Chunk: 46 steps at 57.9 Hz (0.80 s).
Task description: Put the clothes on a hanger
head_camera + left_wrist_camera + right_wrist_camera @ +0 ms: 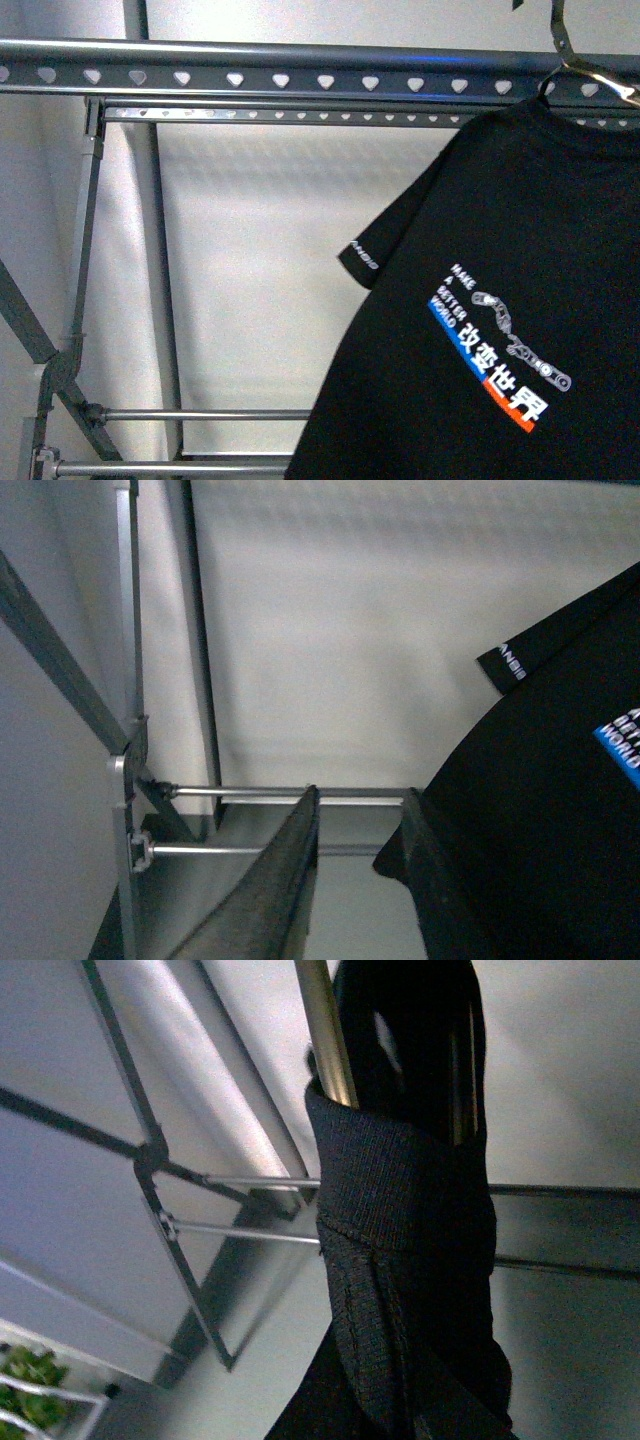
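Note:
The clothes [500, 300], a black T-shirt with a white, blue and red print, hang at the right of the front view on a thin metal wire hook [560, 50], just below the hanger's top rail [250, 75] with its heart-shaped holes. My left gripper [360, 820] is open and empty; its right finger [425, 880] is next to the shirt's hem [540, 810]. In the right wrist view the shirt's ribbed collar [400, 1190] fills the middle, wrapped round metal rods [325, 1030]. My right gripper is shut on the clothes; its fingers show in front of the fabric.
The rack's thin legs and cross bars [200, 415] stand at the left and low down, before a white wall. A lower rail [280, 115] runs behind the top one. Rack bars [280, 792] lie just beyond my left fingers. A green plant [25, 1380] shows in the right wrist view's corner.

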Tool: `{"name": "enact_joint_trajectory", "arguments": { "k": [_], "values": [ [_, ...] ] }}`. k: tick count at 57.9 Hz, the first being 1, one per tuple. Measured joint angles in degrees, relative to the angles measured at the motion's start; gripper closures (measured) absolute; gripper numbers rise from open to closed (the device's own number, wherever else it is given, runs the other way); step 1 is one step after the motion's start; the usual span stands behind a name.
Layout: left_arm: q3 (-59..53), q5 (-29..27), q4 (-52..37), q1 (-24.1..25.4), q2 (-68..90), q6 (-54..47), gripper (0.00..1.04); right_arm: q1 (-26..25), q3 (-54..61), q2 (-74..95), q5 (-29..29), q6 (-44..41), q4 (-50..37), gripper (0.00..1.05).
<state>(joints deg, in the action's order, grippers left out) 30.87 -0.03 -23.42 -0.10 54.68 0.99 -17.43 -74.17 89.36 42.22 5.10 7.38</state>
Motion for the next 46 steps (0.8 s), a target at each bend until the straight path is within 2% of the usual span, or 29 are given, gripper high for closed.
{"name": "enact_joint_trajectory", "arguments": {
  "k": [3,5,16,27,31,37,46],
  "values": [
    [-4.5,0.0,-1.9,0.0,-2.5,-0.2,0.97,1.0,-3.0,2.0,-0.6,6.6,0.8,1.01],
    [-6.4,0.0,-2.7,0.0,-3.9,-0.2,1.03,1.6,-4.2,2.8,-1.2,8.9,1.4,1.01],
    [-14.3,0.0,-5.0,0.0,-9.4,-0.7,1.01,3.3,-8.4,7.1,-5.0,16.6,2.5,1.01],
    [-19.6,0.0,-5.2,0.0,-14.3,-0.7,1.01,5.9,-4.0,7.7,-7.7,16.1,0.5,1.01],
    [-21.4,0.0,-5.2,0.0,-16.4,-0.7,1.01,7.3,0.8,7.0,-8.2,15.0,-4.8,1.00],
    [-23.8,0.0,-4.1,0.0,-19.9,-0.7,1.01,8.9,9.7,3.5,-13.5,11.3,-17.9,0.78],
    [-26.0,0.0,-1.9,0.0,-24.3,-0.7,1.01,7.0,24.6,-10.3,-27.9,6.2,-42.2,0.47]
  ]
}}
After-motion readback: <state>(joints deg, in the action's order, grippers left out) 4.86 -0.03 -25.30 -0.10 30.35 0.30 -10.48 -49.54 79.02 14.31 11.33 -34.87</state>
